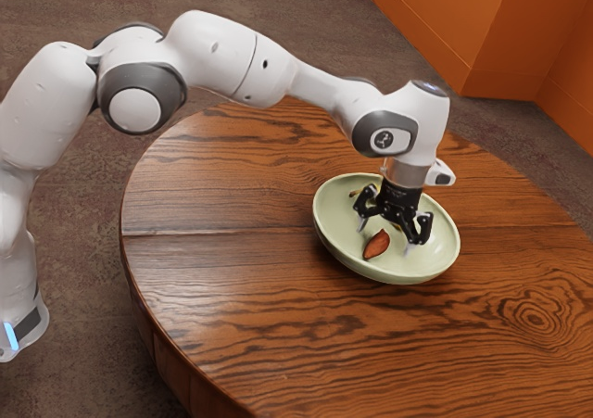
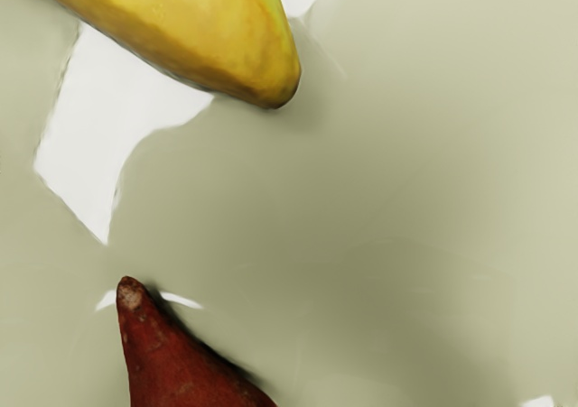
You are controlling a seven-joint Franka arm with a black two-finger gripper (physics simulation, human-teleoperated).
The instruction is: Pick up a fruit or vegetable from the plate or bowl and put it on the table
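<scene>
Across the bowl (image 1: 334, 223) from the exterior view's left, you have the yellow fruit (image 2: 190, 37) partly behind your gripper (image 1: 385, 237). Next, the red sweet potato (image 1: 376, 244) rests in the bowl, just beside your gripper on the camera's side; its long axis slants, one narrow end pointing up and rightward. Farther right, your gripper's second finger stands well spread from the first, gripping nothing.

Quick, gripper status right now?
Gripper: open, holding nothing, over the green bowl.
</scene>
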